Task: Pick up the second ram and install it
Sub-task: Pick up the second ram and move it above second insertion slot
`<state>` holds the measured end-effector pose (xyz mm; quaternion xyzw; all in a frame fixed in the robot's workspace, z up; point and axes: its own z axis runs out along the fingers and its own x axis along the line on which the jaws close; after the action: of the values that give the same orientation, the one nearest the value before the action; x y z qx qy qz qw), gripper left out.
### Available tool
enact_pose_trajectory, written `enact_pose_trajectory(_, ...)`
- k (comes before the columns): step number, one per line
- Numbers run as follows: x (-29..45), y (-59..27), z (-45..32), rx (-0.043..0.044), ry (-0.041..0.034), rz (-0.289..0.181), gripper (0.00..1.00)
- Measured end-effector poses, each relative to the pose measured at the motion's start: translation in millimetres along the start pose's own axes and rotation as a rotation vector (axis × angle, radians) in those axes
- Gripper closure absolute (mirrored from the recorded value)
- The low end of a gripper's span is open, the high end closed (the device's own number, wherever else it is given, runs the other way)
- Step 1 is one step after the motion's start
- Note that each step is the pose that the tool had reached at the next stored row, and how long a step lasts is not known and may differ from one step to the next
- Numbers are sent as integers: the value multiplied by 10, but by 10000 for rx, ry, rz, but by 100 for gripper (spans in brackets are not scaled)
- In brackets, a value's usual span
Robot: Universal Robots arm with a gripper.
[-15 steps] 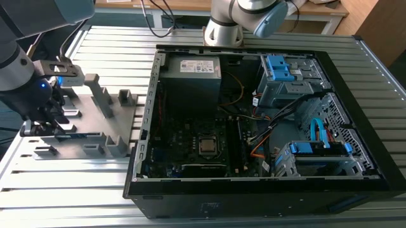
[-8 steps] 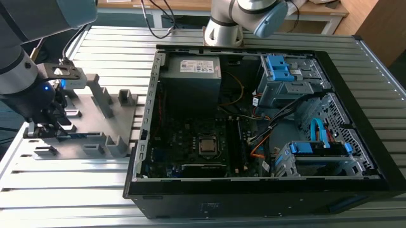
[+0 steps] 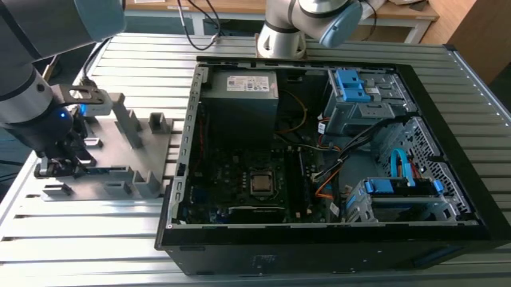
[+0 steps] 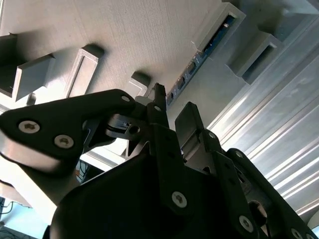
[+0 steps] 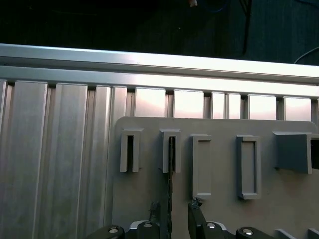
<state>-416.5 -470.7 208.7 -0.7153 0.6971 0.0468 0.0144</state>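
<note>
Gripper (image 5: 174, 206) hangs open over the grey fixture (image 5: 224, 214), a finger on either side of the ram (image 5: 171, 167) and not yet pinching, the stick standing on edge in its slot, long axis running straight through the gap, well apart from the case (image 3: 319, 257).

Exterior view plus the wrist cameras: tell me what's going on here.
A robot arm holds its gripper low over the grey fixture, on the exterior view's left of the open computer case. In the first wrist view the second ram stands on edge in the fixture, and the open gripper straddles it with a gap on either side. The ram is not yet lifted or installed.
</note>
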Motion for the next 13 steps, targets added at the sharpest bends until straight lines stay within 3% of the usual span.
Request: enact_pose_trajectory(13, 12, -78, 114, -6, 2, -47, 65)
